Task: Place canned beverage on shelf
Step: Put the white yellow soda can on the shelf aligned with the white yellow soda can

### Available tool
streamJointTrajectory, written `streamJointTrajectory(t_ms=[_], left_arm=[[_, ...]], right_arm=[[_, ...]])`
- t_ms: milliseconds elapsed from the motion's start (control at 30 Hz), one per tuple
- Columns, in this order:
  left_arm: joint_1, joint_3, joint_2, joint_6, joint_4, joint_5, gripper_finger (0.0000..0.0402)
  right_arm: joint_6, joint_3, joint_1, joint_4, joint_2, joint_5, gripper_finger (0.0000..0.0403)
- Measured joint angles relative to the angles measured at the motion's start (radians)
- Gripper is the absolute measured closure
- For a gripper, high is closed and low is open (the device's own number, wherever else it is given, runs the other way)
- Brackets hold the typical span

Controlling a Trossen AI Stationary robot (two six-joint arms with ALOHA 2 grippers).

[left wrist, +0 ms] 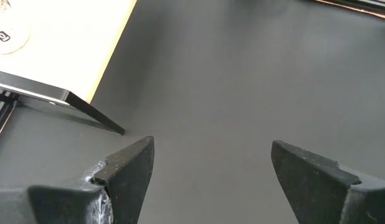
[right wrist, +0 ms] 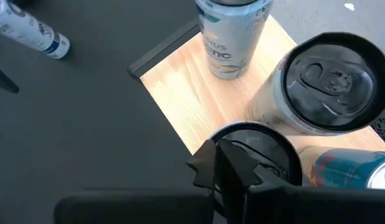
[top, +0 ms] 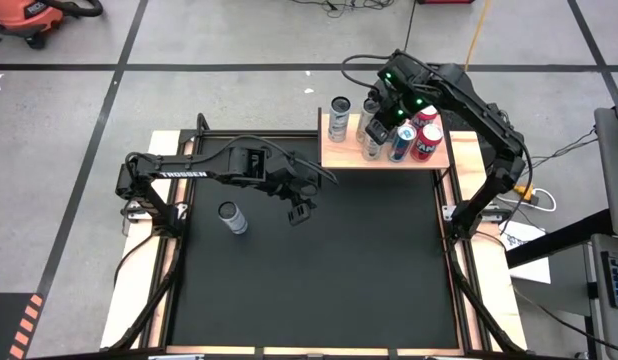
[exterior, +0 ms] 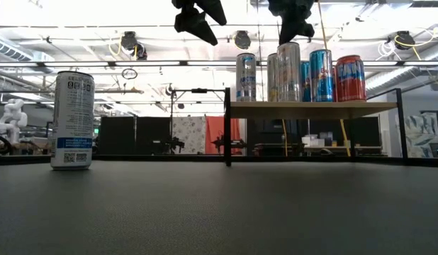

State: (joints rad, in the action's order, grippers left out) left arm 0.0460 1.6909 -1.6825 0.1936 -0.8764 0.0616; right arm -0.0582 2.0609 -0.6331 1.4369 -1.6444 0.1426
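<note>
The light wooden shelf (top: 341, 156) stands at the far right of the black mat, with several cans upright on it (exterior: 322, 74). One tall white can (top: 232, 217) stands upright on the mat at the left (exterior: 71, 120). My right gripper (right wrist: 233, 167) is shut and hangs just over the top of a silver can (right wrist: 267, 149) on the shelf, pointing steeply down (top: 381, 128). My left gripper (left wrist: 211, 149) is open over bare mat near the shelf's left end (top: 300, 212), with nothing between its fingers. My right gripper's shut fingertips (right wrist: 225, 163) stand over the rim of the silver can's top (right wrist: 242, 134), coming from above. I cannot tell whether they touch it. The can stands upright on the shelf.
The black mat (top: 319, 290) lies open in front of the shelf and toward the near edge. The table's wooden border (top: 159, 290) and a dark frame run round the mat. Cables and papers (top: 524, 240) lie off the table's right side.
</note>
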Motion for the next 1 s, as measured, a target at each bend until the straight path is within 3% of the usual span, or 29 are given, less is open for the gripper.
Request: streamJointTrajectory(t_ms=[233,1000], left_arm=[[0.000,0.000,0.000,0.000,0.000,0.000,0.0079],[0.000,0.000,0.000,0.000,0.000,0.000,0.0079]], right_arm=[[0.018,0.000,0.000,0.021,0.001,0.097,0.0403],[0.018,-0.002,0.000,-0.012,0.001,0.088,0.0403]])
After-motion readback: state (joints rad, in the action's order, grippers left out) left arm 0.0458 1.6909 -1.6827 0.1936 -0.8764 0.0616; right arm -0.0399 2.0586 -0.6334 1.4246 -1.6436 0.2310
